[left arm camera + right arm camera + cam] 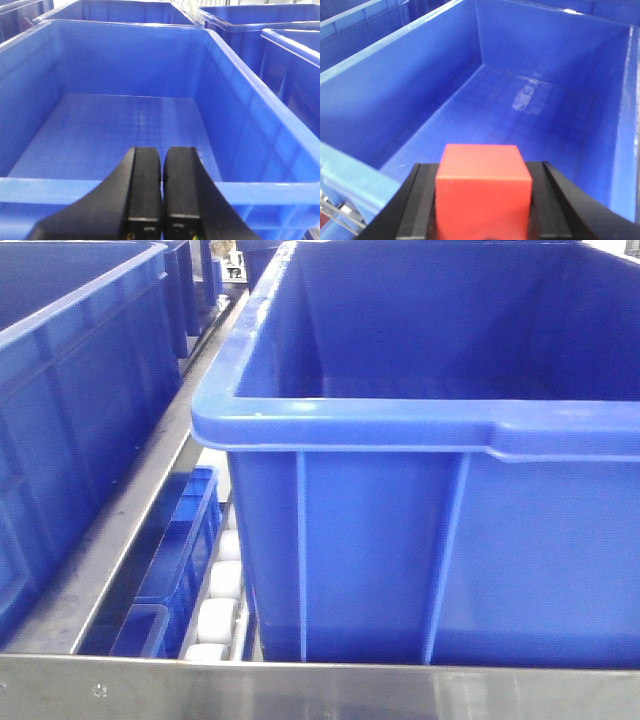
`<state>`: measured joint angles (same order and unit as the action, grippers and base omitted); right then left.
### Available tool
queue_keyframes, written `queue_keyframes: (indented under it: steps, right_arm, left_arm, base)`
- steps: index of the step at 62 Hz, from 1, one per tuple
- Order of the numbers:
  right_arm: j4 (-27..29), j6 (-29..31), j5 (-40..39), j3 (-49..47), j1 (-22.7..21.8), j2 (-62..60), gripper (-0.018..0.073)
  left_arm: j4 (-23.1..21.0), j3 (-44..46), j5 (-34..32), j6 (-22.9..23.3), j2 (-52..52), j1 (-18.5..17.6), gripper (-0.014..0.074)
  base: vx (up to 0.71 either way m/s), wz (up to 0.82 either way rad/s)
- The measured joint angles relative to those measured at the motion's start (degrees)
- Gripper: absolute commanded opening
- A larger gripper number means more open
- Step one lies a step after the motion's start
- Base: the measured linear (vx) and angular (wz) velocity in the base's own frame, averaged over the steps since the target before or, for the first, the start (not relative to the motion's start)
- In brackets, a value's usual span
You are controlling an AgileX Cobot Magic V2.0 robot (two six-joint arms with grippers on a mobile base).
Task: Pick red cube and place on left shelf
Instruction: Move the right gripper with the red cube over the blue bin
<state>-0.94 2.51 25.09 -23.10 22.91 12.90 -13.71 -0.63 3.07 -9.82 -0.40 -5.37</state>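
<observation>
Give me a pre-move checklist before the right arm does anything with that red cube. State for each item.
1. Red cube held between the right gripper fingers: ok.
2. Blue crate ahead of the right gripper looks empty inside: ok.
3. Left gripper shut and holding nothing: ok.
4. Crate ahead of the left gripper empty: ok.
5. Left shelf rollers show only in a narrow gap beside the large crate; free room for the cube: cannot tell.
6. Clearance of cube above the crate rim: cannot tell.
</observation>
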Motion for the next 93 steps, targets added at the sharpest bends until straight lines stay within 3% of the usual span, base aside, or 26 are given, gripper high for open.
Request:
queue_keyframes:
  steps: [55, 64, 79, 93]
  right_arm:
    - [-0.35, 0.37, 1.91, -2.31, 0.0, 1.95, 0.0058]
    - [-0.74, 2.26, 4.31, -10.36, 0.44, 10.06, 0.0058]
    - [-0.89, 3.02, 4.6, -22.69, 6.03, 30.69, 0.0058]
    - [-0.89, 2.01, 5.1, -32.52, 6.3, 51.67, 0.0058]
  left_arm:
    - [0.0, 0.0, 0.0, 0.0, 0.0, 0.0, 0.0102]
    - [0.0, 0.0, 0.0, 0.0, 0.0, 0.0, 0.0102]
    - [0.0, 0.0, 0.0, 0.0, 0.0, 0.0, 0.0102]
    - [0.0, 0.0, 0.0, 0.0, 0.0, 0.0, 0.0102]
  base:
    - [0.01, 0.0]
    - [0.0, 0.0]
    - [0.0, 0.0]
    - [0.0, 0.0]
